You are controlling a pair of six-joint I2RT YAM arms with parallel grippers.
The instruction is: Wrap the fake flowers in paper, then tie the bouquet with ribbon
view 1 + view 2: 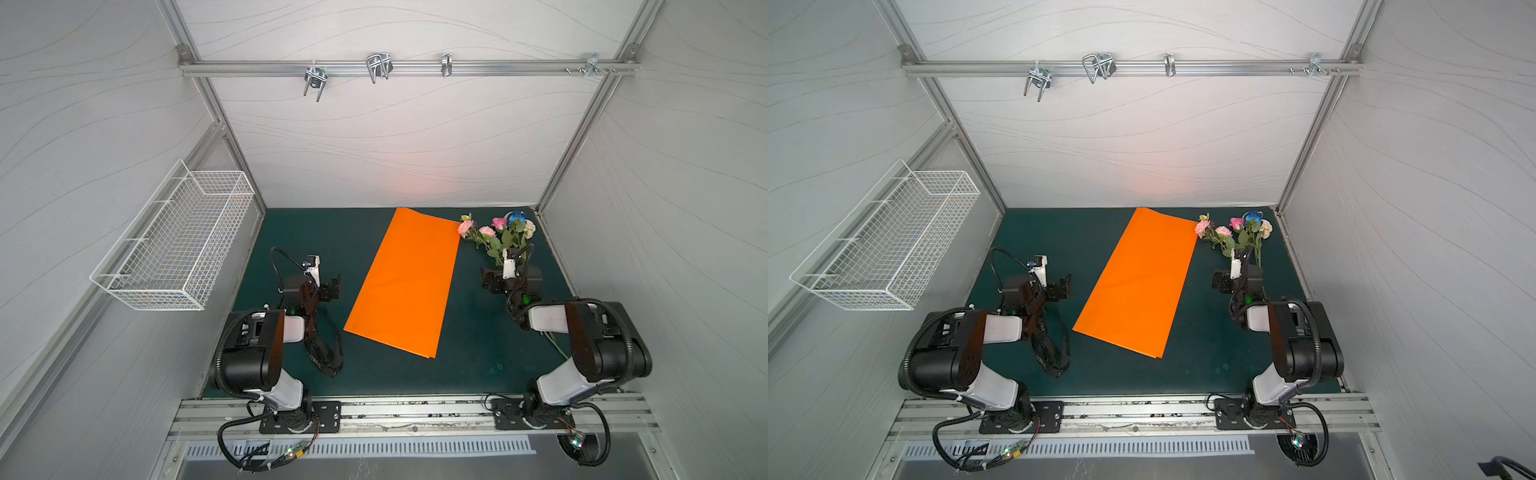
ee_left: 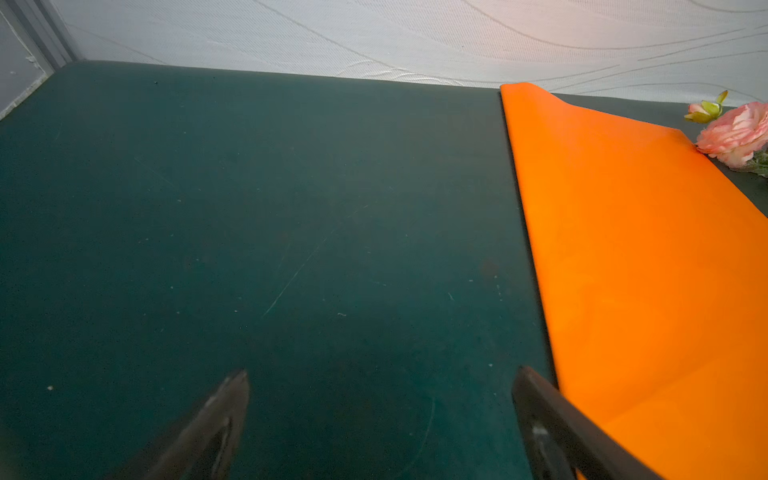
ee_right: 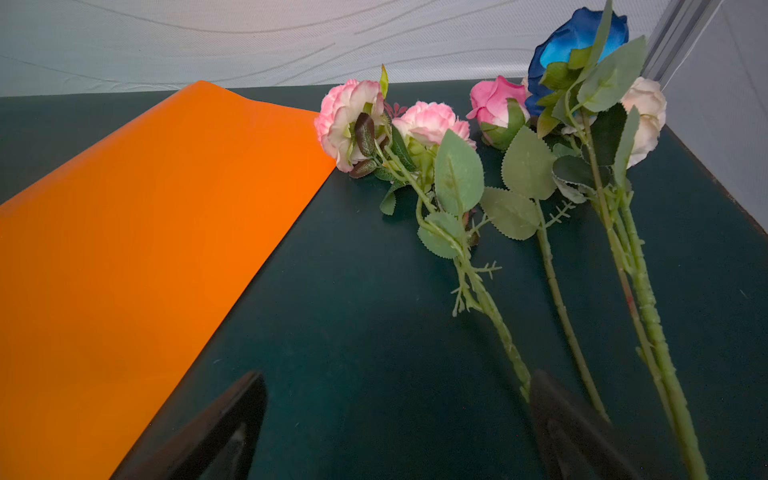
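Top views both read "TERNAL" on ribbon [image 1: 314,362]; left tool [image 2: 380,374], right tool [image 3: 399,378] released.

Light: bright, even, diffuse | Glow: orange cast on wall [image 1: 399,183] behind orange paper [image 1: 403,282] | Shadow: thin, along the paper's edge | Blur: left gripper [image 2: 382,370], right gripper [image 3: 399,373] tips | Edges: top views bowed
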